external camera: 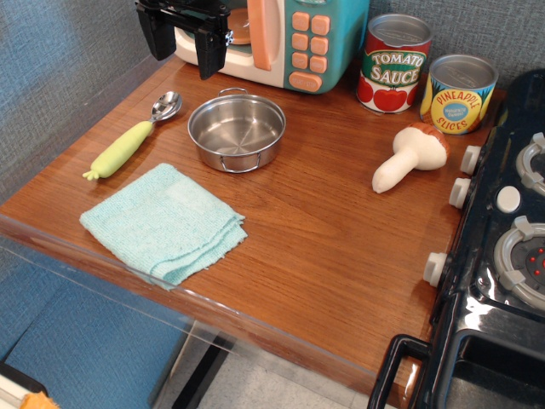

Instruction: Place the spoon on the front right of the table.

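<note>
The spoon (134,136) lies flat on the left side of the reddish-brown table (332,247). Its shiny metal bowl points toward the back and its pale yellow-green handle points toward the front left. My gripper (183,41) hangs at the back left, above and behind the spoon, well apart from it. Its two black fingers are spread and hold nothing.
A steel pot (237,131) sits right of the spoon. A folded teal cloth (164,222) lies front left. A toy mushroom (410,157), tomato sauce can (393,63) and pineapple can (460,93) stand at the back right. A black toy stove (502,256) borders the right; a toy microwave (294,38) stands behind.
</note>
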`<action>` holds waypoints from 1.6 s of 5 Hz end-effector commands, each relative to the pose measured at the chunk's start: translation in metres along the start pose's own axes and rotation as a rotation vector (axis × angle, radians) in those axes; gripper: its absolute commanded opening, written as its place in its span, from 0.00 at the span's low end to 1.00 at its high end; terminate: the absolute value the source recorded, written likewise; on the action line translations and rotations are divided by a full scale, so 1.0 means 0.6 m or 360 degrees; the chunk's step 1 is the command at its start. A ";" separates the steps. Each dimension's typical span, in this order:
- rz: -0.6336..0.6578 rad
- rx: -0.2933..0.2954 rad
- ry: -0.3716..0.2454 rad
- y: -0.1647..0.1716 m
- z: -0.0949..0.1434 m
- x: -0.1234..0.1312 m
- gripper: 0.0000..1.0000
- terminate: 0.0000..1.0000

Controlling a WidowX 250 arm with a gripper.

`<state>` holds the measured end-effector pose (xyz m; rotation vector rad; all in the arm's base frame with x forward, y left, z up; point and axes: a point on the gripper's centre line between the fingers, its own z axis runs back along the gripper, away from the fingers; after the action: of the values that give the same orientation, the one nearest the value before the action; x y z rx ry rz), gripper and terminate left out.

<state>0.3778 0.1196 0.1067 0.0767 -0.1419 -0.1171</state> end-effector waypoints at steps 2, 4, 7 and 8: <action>0.0028 0.0031 0.0030 0.016 -0.008 -0.034 1.00 0.00; 0.0152 0.0076 0.0089 0.047 -0.038 -0.086 1.00 0.00; 0.0285 0.0201 0.0048 0.095 -0.075 -0.121 1.00 0.00; 0.0314 0.0205 0.0065 0.101 -0.092 -0.126 1.00 0.00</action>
<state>0.3194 0.1858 0.0331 0.1708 -0.0824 0.0792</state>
